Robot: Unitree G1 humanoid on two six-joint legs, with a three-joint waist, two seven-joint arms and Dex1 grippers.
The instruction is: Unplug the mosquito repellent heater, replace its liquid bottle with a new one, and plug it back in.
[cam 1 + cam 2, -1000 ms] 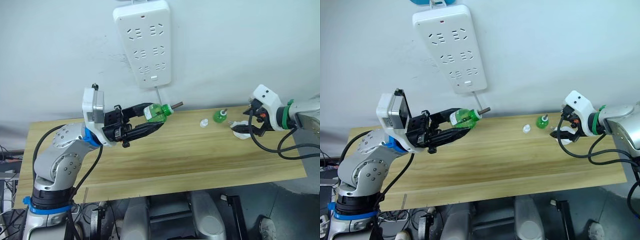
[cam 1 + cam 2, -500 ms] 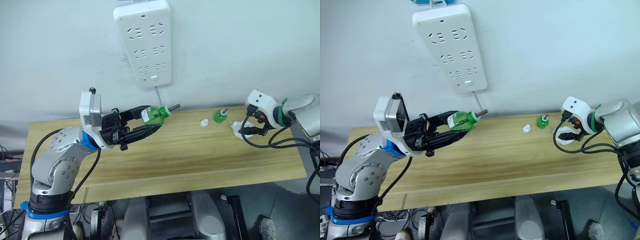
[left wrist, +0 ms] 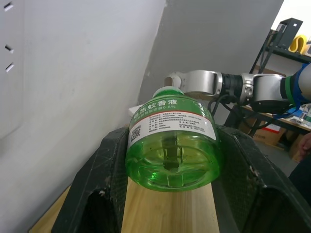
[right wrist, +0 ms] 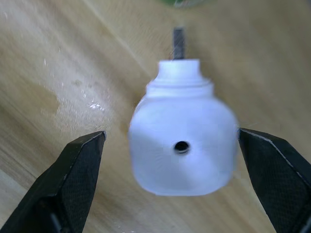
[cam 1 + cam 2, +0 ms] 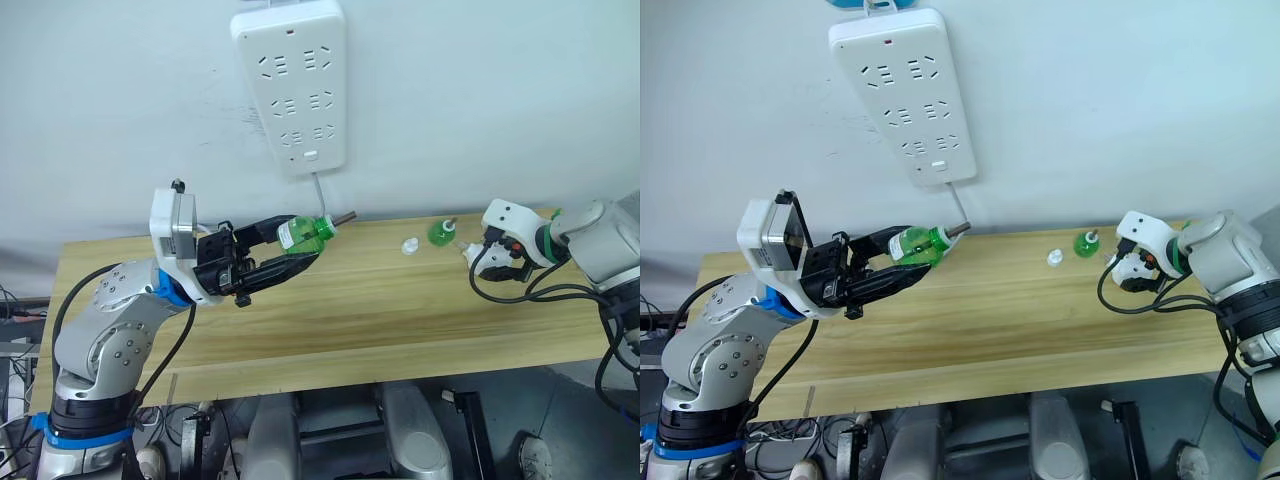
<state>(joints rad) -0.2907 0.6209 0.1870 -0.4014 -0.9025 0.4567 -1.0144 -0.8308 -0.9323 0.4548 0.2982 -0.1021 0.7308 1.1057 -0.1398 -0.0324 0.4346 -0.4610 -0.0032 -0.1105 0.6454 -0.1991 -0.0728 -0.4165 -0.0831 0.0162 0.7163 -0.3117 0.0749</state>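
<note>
- We saw the left gripper (image 5: 300, 247) closed on a green bottle (image 5: 303, 233), held in the air above the left half of the wooden table (image 5: 380, 320).
- In the left wrist view that bottle (image 3: 171, 145) sat clamped between the 2 black fingers (image 3: 104, 189), its base toward the camera, a printed white label around it and a dark wick showing through the green liquid.
- The bottle had no cap, and its thin dark stem pointed to the robot's right, toward the wall.
- The white power strip (image 5: 292, 85) hung on the wall above and just behind the held bottle, with its cord dropping down close to the bottle's stem.
- We saw the right gripper (image 5: 487, 262) at the far right end of the table, open, with the white heater (image 4: 182, 148) lying on the wood between its 2 fingers (image 4: 73, 174).
- In the right wrist view neither finger touched the heater; there was a gap on each side, and the heater's face with the small round hole faced the camera.
- A second green bottle (image 5: 439, 233) stood upright on the table just beyond the heater, near the back edge, with a dark stem at its top.
- A small whitish cap (image 5: 409, 245) lay on the table just left of that bottle, apart from it.
- The 2 grippers were well apart, with a bare stretch of table between them.
</note>
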